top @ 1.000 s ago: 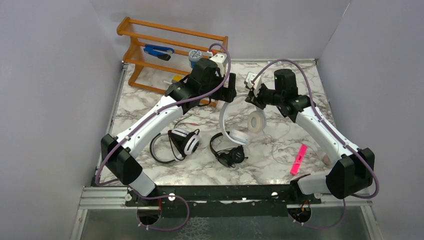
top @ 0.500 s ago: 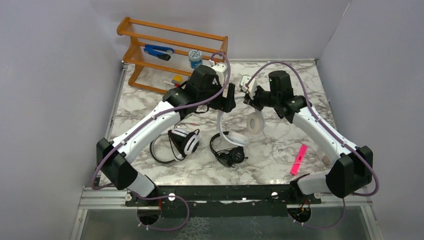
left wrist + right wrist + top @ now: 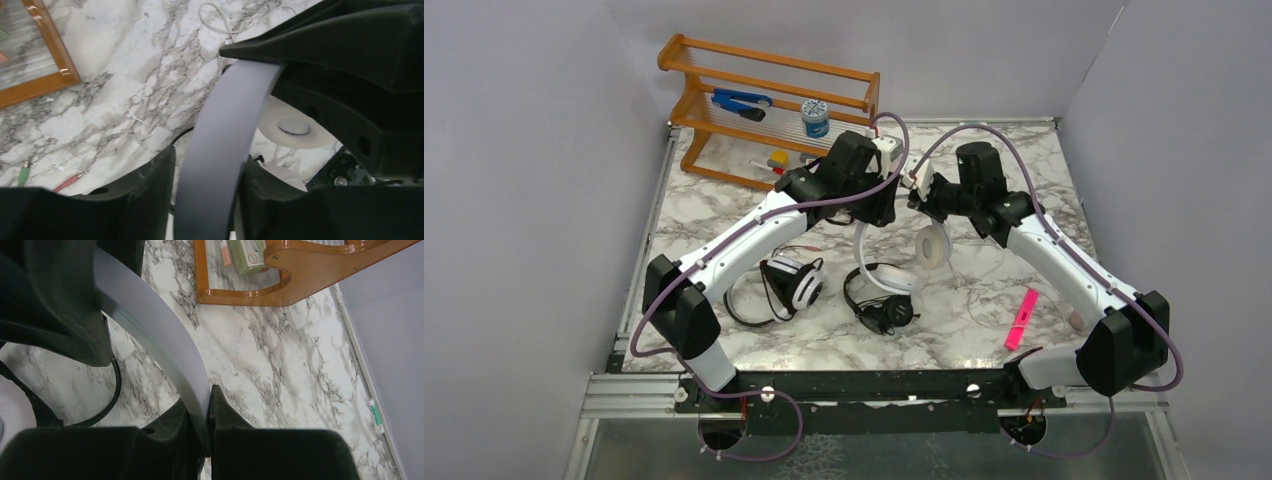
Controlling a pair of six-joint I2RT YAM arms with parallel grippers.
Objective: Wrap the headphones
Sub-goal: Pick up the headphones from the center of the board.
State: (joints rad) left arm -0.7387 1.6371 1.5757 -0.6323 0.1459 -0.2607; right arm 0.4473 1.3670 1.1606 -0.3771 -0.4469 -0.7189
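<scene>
The all-white headphones (image 3: 864, 245) hang above the table's middle, with one ear cup (image 3: 935, 245) off the table and the other (image 3: 902, 277) low by the black pair. My right gripper (image 3: 209, 395) is shut on the thin edge of the headband (image 3: 160, 335). My left gripper (image 3: 207, 162) is just left of it and is closing on the same band (image 3: 220, 140) across its width, jaws at both edges. The all-black headphones (image 3: 879, 305) lie in front. The white headphones with black pads (image 3: 792, 283) lie to the left with their black cord looped.
A wooden rack (image 3: 764, 75) at the back left holds a blue tool (image 3: 739, 102), a blue-capped jar (image 3: 815, 117) and small items. A pink marker (image 3: 1020, 318) lies front right. Thin white cord (image 3: 984, 270) trails over the marble on the right. Grey walls enclose three sides.
The left arm moved down a little, and its jaws are closing round the white headband. The right gripper kept its hold and shifted slightly left.
</scene>
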